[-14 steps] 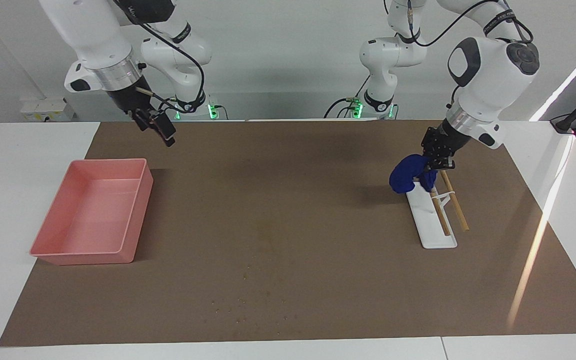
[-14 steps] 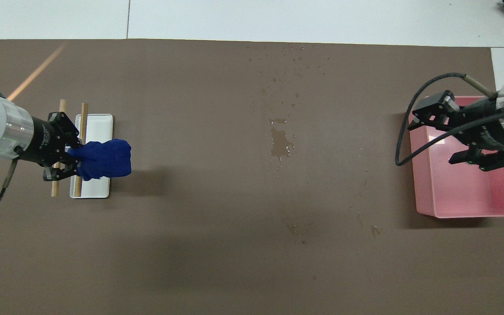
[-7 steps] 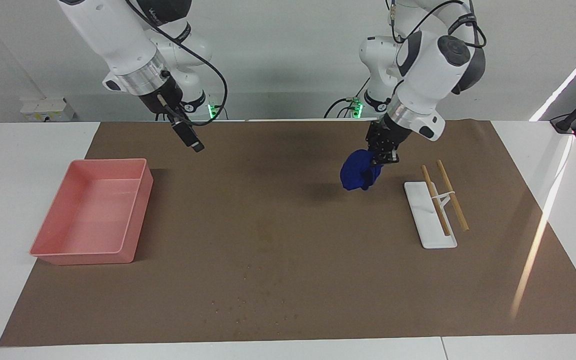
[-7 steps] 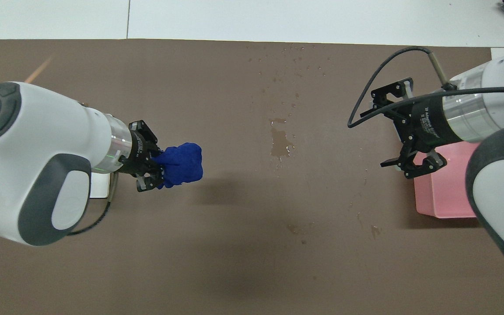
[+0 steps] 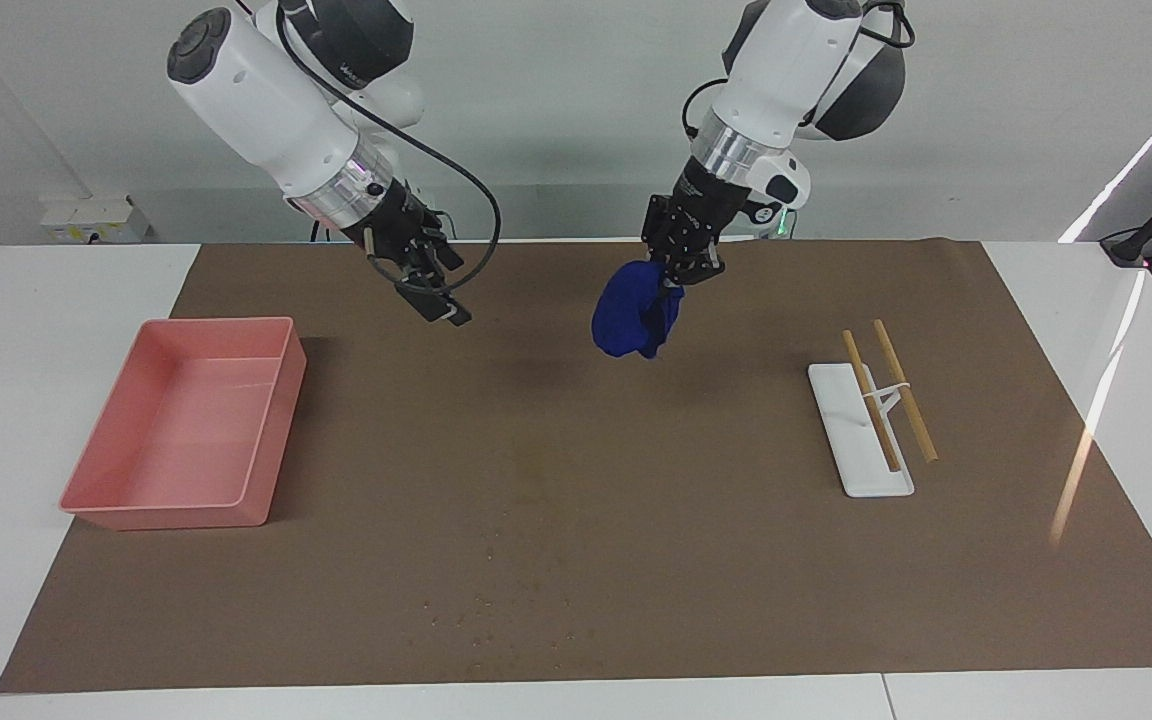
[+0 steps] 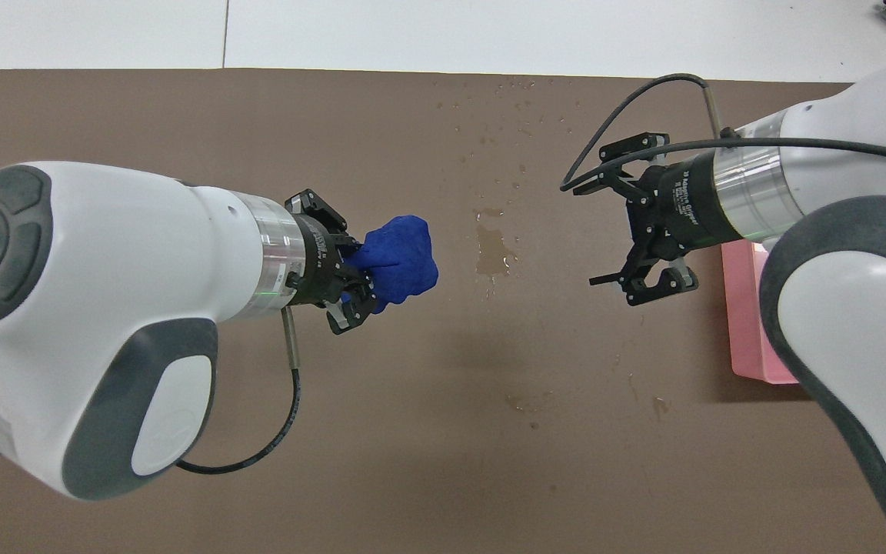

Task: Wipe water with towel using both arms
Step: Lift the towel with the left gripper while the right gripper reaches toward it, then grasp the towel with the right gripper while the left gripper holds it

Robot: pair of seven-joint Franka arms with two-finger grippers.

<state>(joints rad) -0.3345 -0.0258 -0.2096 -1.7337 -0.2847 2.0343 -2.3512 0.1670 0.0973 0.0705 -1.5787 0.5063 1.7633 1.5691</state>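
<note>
Left gripper [image 6: 352,277] is what we are logging first: raised over the brown mat [image 6: 181,115], fingers pinching the blue towel [image 6: 401,258], which is hanging clear of the surface. Water [image 6: 493,254] is lying mid-mat just beside it in the overhead view. Right gripper [image 6: 616,223] is hovering with fingers spread, near the pink tray [image 5: 186,430].

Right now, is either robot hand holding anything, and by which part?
The left gripper pinches the crumpled deep-blue cloth towel by its top edge; it hangs bunched below. The right gripper holds nothing.
</note>
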